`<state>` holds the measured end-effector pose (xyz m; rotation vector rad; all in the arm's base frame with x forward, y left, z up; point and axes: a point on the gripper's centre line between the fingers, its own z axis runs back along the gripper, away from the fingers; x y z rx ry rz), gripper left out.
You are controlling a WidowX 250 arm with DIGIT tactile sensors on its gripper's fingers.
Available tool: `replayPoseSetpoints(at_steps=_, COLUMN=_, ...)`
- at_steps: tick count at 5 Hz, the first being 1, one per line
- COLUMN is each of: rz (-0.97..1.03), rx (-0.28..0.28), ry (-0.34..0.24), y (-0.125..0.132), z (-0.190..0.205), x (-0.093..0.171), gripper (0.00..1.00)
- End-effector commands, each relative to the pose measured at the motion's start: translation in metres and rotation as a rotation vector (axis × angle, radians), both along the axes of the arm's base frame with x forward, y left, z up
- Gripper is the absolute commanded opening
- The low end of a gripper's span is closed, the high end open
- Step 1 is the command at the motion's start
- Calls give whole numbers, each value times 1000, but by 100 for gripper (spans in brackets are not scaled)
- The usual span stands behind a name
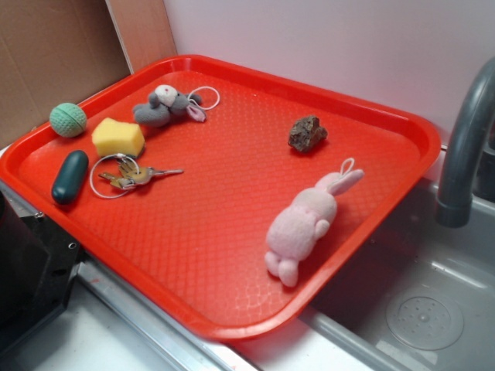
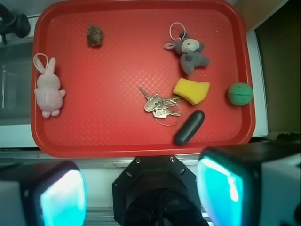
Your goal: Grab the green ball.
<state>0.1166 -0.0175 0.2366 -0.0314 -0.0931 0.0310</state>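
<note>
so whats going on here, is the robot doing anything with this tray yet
Not yet. The gripper hangs open high above the near edge of the red tray, holding nothing. The green ball it is meant to grab sits untouched on the tray's rim partway along one short side, just beyond the yellow sponge. Also on the tray are a dark green capsule, keys, a grey plush mouse, a pink plush bunny and a brown rock.

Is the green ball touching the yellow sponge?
Apart. The wrist view shows bare red tray between the green ball and the yellow sponge; the exterior view also shows a red gap between them.
</note>
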Motion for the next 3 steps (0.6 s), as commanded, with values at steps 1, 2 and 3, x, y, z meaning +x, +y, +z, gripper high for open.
replayPoseSetpoints(at_steps=1, rz=0, rx=0, ry=0, y=0, z=0, x=0, gripper=100)
replayPoseSetpoints(at_steps=2, rz=251, rx=-43, ry=61, y=50, z=-40, x=10, gripper=100)
replayPoseSetpoints(at_steps=3, rz=501, rx=-26, ry=5, y=88, z=-63, x=18, gripper=100)
